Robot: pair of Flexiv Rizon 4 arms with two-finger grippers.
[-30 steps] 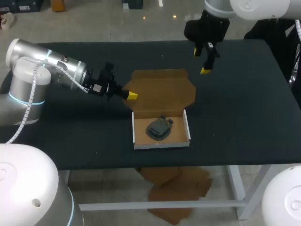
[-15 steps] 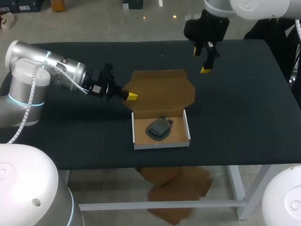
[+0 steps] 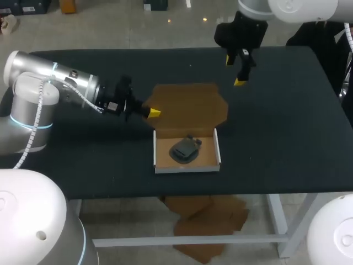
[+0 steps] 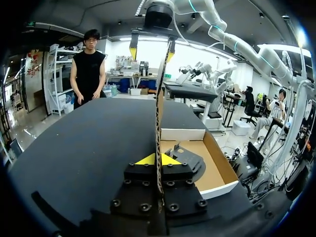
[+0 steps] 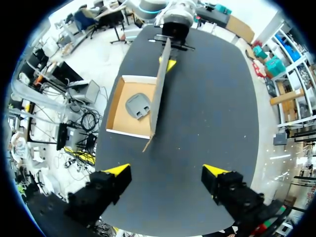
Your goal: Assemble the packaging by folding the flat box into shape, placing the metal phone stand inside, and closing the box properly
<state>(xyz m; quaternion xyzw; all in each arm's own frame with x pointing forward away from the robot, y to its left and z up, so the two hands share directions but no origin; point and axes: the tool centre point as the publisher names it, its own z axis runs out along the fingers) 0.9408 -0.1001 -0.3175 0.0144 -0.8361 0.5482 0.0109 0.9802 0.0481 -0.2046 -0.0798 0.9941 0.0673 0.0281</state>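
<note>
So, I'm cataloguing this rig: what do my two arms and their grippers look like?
Left arm: thick silver-white cylinders, glowing cyan ring, white coiled cable along it. Right arm: glossy white. The left gripper and right gripper are black blocks with yellow wedge tips.

Soft overhead light falls evenly on the dark tabletop, leaving only faint shadows beside the box.
</note>
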